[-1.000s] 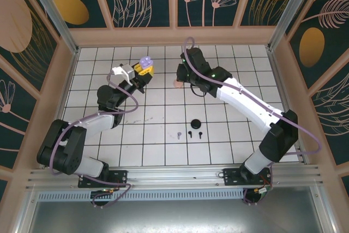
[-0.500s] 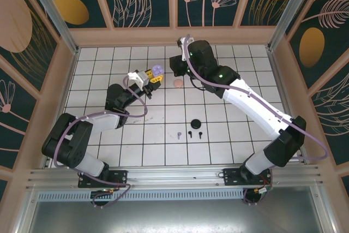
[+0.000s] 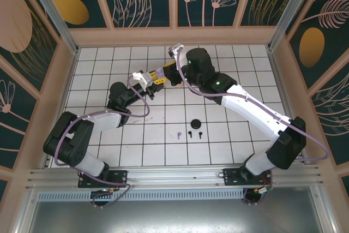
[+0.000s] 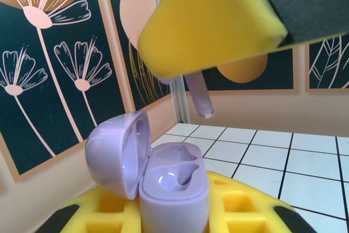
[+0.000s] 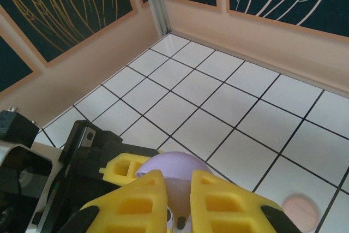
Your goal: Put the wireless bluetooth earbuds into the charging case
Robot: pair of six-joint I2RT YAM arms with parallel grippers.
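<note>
Gripping open lilac charging case (image 4: 174, 189), left end effector (image 3: 154, 77) clenched round it. Right end effector (image 5: 178, 192) pinches lilac earbud (image 4: 199, 94) (stem down) just above case. Black earbud pair (image 3: 190, 133) lies on desk (image 3: 98, 58).

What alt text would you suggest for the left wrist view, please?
An open lilac charging case sits gripped in the left hand, with a lilac earbud held stem-down above it by the right hand's yellow finger. Behind are white floor tiles and dark floral wall panels.
</note>
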